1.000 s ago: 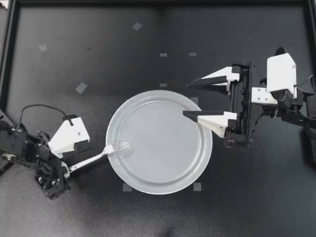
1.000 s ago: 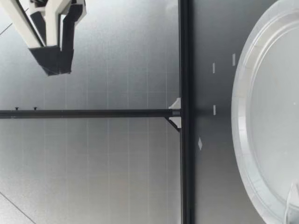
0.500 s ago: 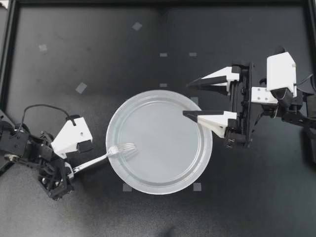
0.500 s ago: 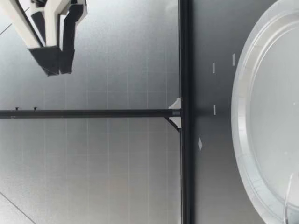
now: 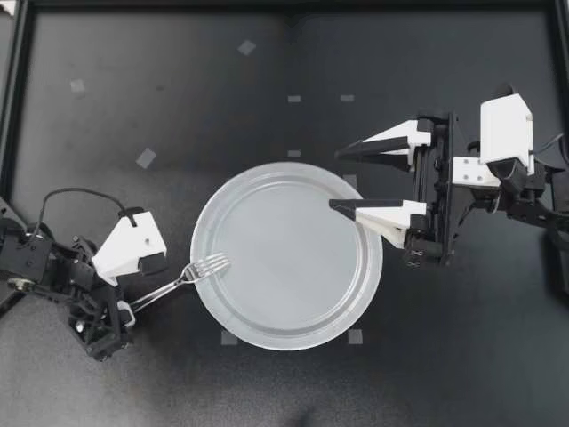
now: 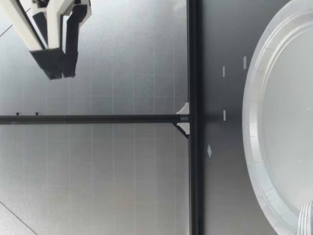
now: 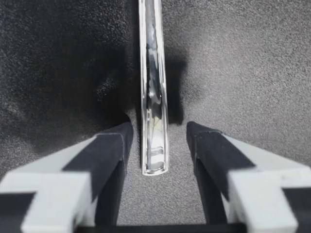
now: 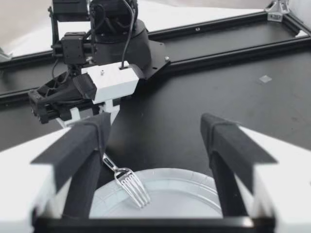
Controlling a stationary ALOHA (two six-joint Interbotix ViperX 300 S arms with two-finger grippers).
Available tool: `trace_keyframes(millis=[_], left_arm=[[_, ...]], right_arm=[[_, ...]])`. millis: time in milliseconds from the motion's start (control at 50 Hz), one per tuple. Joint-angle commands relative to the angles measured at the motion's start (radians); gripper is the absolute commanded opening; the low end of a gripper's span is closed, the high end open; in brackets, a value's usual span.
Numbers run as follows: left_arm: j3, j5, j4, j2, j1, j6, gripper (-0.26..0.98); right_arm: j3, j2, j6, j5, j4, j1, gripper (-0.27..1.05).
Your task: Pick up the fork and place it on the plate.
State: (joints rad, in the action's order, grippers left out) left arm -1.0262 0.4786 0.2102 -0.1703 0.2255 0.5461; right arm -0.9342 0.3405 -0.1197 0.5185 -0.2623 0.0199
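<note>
The fork (image 5: 178, 280) is only partly on the plate (image 5: 302, 267): its tines sit over the plate's rim on the side facing the robot's left arm, and the handle runs outward, off the plate, over the dark table (image 5: 178, 107). The right wrist view shows the same thing, with the tines (image 8: 132, 187) just inside the far rim of the plate (image 8: 189, 196) and the handle trailing away

The left gripper (image 5: 132, 305) is at the handle's outer end, just off the plate. In its own view the handle (image 7: 153, 97) lies between the two fingers with a gap on each side, so the jaws are narrowly apart and hold nothing. The right gripper (image 5: 335, 179) hangs over the plate's opposite edge with its jaws spread wide and empty

To my eye the job is close but not done. The fork reaches the plate by its tines alone and most of its length is outside the rim. What seems left is a fresh grip on the handle and a short carry inward, so that the whole fork rests on the plate
</note>
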Motion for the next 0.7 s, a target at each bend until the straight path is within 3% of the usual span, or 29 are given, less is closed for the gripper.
trace_keyframes(millis=[0,160,260,380,480,540,680], left_arm=[[0.009,0.002,-0.009,-0.023,0.002,-0.003,0.49],[0.063,-0.026,-0.121,-0.092,0.002,-0.011,0.5],[0.123,-0.063,-0.253,-0.14,0.002,-0.011,0.5],[0.198,-0.133,-0.465,-0.19,-0.015,-0.011,0.51],[0.233,-0.287,-0.626,-0.238,-0.037,-0.011,0.55],[0.232,-0.399,-0.692,-0.276,-0.06,-0.011,0.58],[0.17,-0.718,-0.747,-0.367,-0.143,-0.037,0.59]], right_arm=[[0.023,0.008,0.0,0.009,0.0,0.003,0.71],[0.035,0.005,-0.009,0.012,0.018,0.003,0.71],[0.055,-0.006,-0.009,0.014,0.066,0.003,0.71],[0.075,-0.009,-0.009,0.02,0.149,0.003,0.71],[0.08,-0.005,-0.006,0.049,0.201,0.003,0.71],[0.08,-0.002,-0.005,0.069,0.209,0.003,0.71],[0.08,-0.002,-0.006,0.091,0.213,0.002,0.71]])
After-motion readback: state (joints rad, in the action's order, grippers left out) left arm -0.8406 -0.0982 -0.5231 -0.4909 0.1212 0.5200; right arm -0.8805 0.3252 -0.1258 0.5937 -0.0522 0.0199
